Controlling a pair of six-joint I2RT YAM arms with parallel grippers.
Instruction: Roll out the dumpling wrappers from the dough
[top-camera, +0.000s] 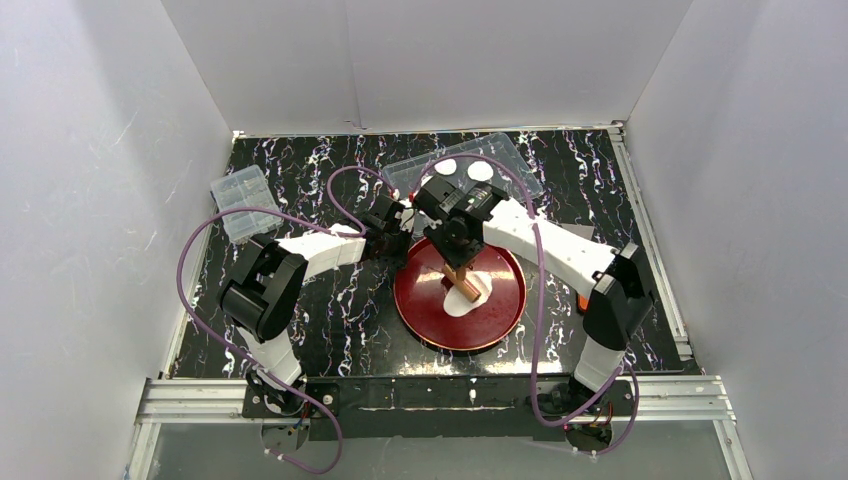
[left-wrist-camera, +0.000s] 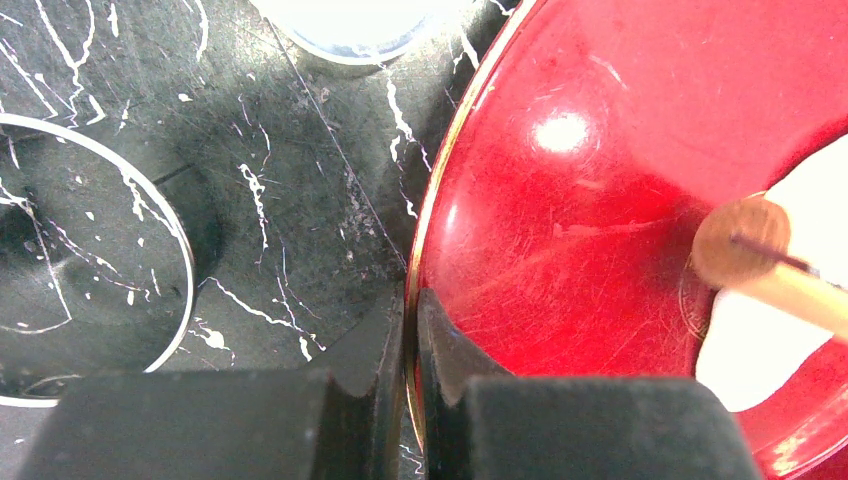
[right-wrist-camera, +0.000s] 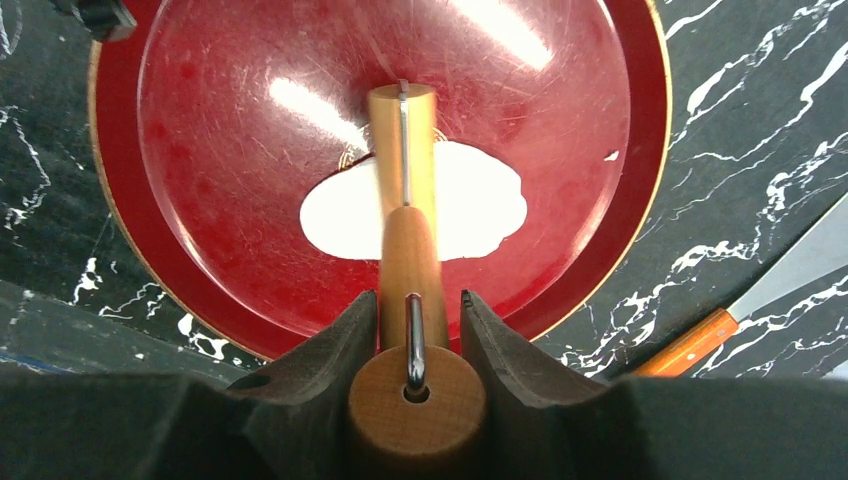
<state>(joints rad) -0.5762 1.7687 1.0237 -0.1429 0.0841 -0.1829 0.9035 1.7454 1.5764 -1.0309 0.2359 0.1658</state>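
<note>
Right gripper (right-wrist-camera: 418, 300) clamped on the rolling pin (right-wrist-camera: 402, 140) handle, with the roller lying across the dough (right-wrist-camera: 480, 205), a thin uneven white sheet in the middle of the red plate (right-wrist-camera: 655, 150). Left gripper (left-wrist-camera: 410, 335) fingers pressed together at the plate rim; can't tell if they nip it. A few dumpling wrappers (top-camera: 446, 167) sit in the clear tray (top-camera: 515, 155) behind. To roll well: pin level, light even pressure, short strokes from centre outward, plate steadied. Pressing hard would likely tear the sheet.

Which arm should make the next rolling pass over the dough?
Right. The right tool grips the rolling pin on the dough; the left tool is shut on the red plate rim.
</note>
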